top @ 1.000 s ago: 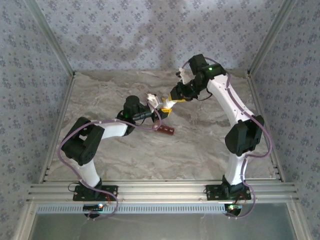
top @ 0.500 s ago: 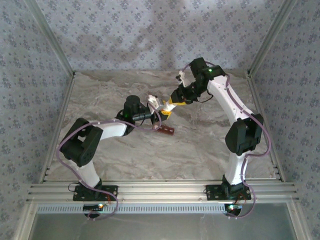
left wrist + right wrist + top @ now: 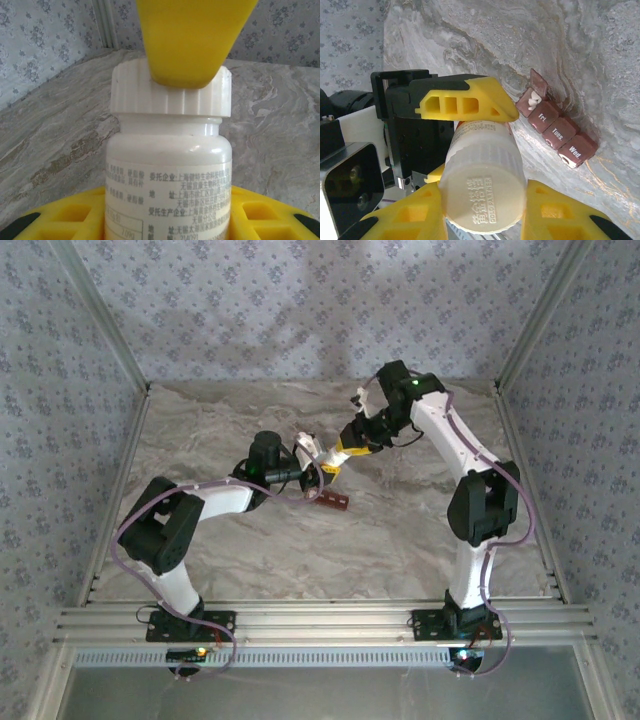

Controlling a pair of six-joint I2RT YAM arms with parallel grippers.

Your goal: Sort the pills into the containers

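The left fingers (image 3: 70,217) are clamped on the body of the white plastic pill bottle with a printed label (image 3: 167,170). One yellow pad sits on each side, which fixes the bottle against turning. The right fingers (image 3: 405,220) are closed on its ribbed white screw cap (image 3: 482,192) from the opposite end. They meet it head-on, so the wrist's roll lines up with the bottle's axis. The arrangement reads as a two-armed unscrewing: one arm anchors and the other twists. In the left wrist view the cap sits down on the neck, so I judge the opening is not yet done.

The dark red-brown strip of four small square compartments (image 3: 555,130) lies on the marbled grey counter (image 3: 400,550), just beside the held bottle and near the counter's middle. Its end compartment has the lid tipped up, with small white pills (image 3: 534,100) inside. The other lids, marked with day names, look closed. Holding the bottle close to the strip probably shortens the pour once the cap is off.
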